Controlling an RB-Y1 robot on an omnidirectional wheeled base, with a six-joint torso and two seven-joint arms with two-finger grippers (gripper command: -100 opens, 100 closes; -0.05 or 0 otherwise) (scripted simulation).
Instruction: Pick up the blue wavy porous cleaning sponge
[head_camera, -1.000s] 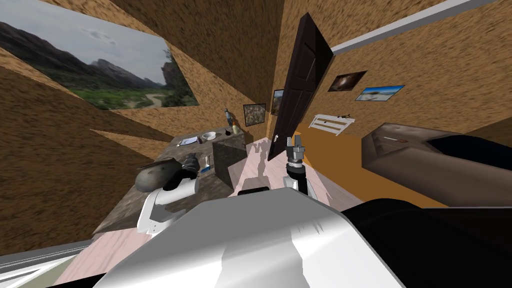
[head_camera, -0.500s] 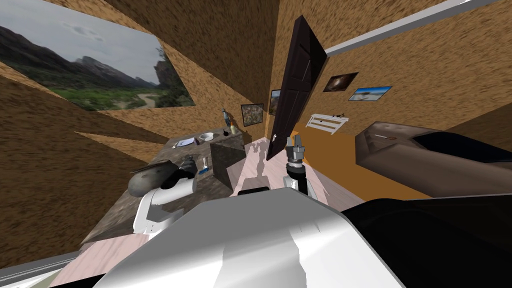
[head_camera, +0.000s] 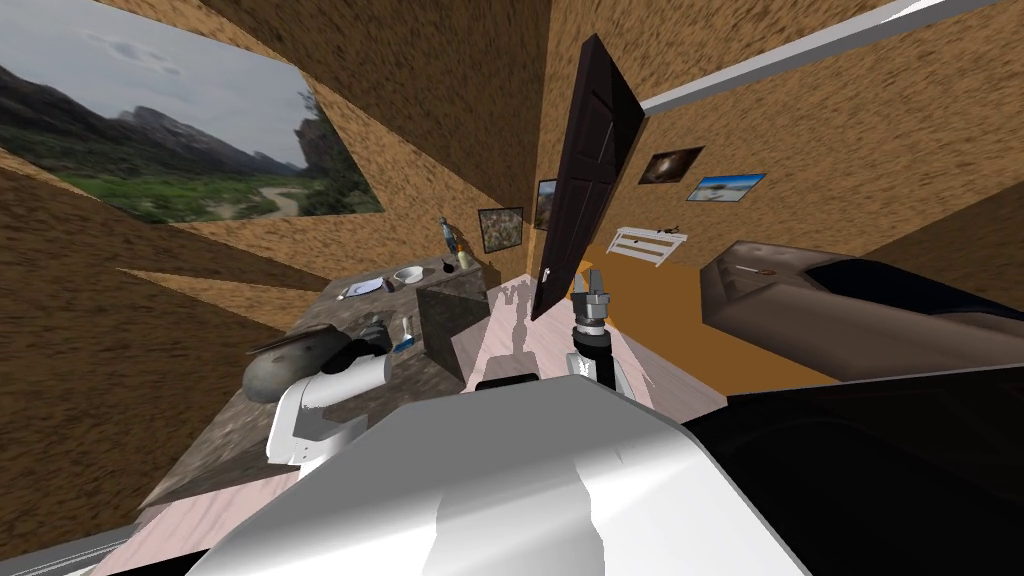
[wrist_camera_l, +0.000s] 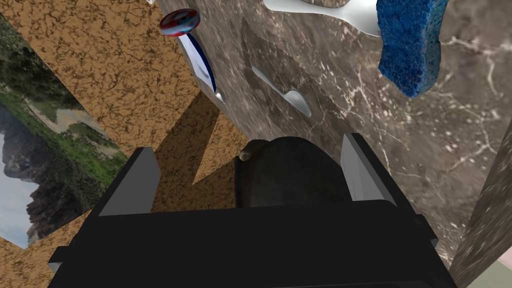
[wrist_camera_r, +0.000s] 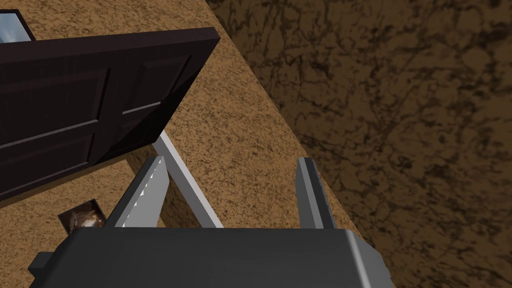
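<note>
Over brown marbled counter (wrist_camera_l: 450, 140) at left: left gripper (wrist_camera_l: 248, 145) spread wide, empty, blue sponge (wrist_camera_l: 412, 45) near, just right; right gripper (wrist_camera_r: 231, 160) likewise spread, empty, by dark door (wrist_camera_r: 75, 110).

Walls (head_camera: 450, 90): brown, speckled, throughout. Large picture (head_camera: 170, 150) on the left wall, mountain valley in it. Dark panelled door (head_camera: 595, 170) ajar ahead. Right wall: two framed pictures (head_camera: 672, 165), white rack (head_camera: 648, 245) below. Floor (head_camera: 520, 335) pale pink near, orange beyond. Brown marbled surface (head_camera: 225, 435) on the left. Brown upholstered furniture (head_camera: 800, 310) on the right.
</note>
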